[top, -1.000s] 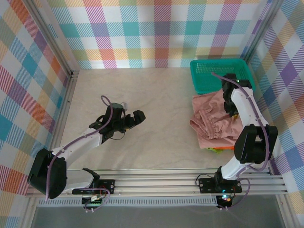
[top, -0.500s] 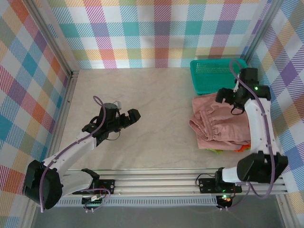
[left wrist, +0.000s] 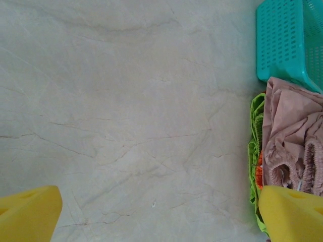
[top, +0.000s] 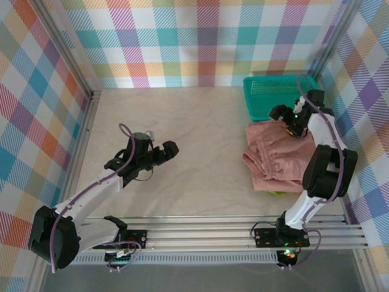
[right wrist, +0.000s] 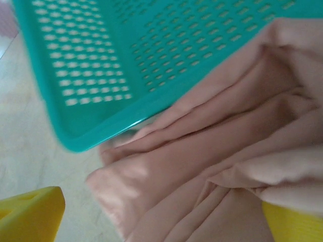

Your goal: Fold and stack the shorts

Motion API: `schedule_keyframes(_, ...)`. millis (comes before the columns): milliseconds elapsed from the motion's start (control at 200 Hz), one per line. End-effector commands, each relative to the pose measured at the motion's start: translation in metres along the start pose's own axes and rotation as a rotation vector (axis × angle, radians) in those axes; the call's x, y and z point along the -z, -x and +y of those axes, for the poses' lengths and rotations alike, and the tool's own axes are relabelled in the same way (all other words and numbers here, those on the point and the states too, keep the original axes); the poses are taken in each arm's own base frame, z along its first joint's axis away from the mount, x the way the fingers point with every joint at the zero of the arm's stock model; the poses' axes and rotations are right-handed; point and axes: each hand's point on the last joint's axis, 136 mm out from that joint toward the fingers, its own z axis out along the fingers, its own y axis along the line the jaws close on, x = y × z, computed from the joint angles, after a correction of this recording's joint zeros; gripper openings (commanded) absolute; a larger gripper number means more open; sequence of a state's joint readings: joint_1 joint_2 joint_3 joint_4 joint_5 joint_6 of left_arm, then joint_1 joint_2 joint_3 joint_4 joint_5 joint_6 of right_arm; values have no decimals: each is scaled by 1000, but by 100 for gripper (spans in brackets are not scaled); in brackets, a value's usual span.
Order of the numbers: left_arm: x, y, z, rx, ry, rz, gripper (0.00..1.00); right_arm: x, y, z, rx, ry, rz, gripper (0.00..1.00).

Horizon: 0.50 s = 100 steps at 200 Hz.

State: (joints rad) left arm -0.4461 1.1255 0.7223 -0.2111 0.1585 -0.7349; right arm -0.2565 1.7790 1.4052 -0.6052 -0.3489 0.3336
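Though crumpled into soft folds, the pink shorts (top: 273, 155) show a gathered, ribbed elastic waistband on the side away from the teal basket (top: 250, 97). They lie on top of a small pile on the pale, veined, stone-like surface (top: 200, 121), and their far edge touches the basket's near wall. The green shorts (left wrist: 254, 151) lie beneath them, seen as a thin lime rim on the pile's left side and at the end farthest from the basket. The orange shorts (left wrist: 259, 174) are a mere sliver between pink and green, and the rest is covered.

The basket is rigid plastic mesh, rectangular, with rows of small slots in its walls and floor. All three pairs sit outside it.

The right hand (top: 285, 119) hangs over the pile's edge just beside the basket, and its arm hides that part of the pink cloth and the basket's near right corner. In the right wrist view its yellow fingers (right wrist: 31, 216) stand wide apart with pink folds (right wrist: 212, 166) between them, clamped on nothing. A fold overlaps the top of the right-hand finger, and the picture is soft.

The left hand (top: 162, 143) is well apart from the basket, over bare surface, with its fingers spread wide.
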Motion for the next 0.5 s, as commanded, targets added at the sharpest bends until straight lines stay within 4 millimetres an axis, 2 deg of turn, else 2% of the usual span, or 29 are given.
schedule_keyframes(0, 7, 6, 4, -20, 17, -30, 100, -21, 1, -25, -141, 51, 40, 100)
schedule_keyframes(100, 9, 6, 6, -21, 24, -38, 100, -32, -3, -31, -222, 124, 76, 100)
schedule_keyframes(215, 13, 9, 7, -29, 33, -50, 100, -22, 3, -14, -228, 203, 56, 99)
schedule_keyframes(280, 17, 14, 7, -48, 45, -70, 100, -5, 9, 4, -211, 257, 24, 99)
schedule_keyframes(370, 30, 22, 14, -96, 117, -105, 100, 31, 15, 32, -143, 315, -55, 99)
schedule_keyframes(495, 59, 50, 23, -203, 247, -234, 100, 83, 5, 65, 10, 339, -197, 99)
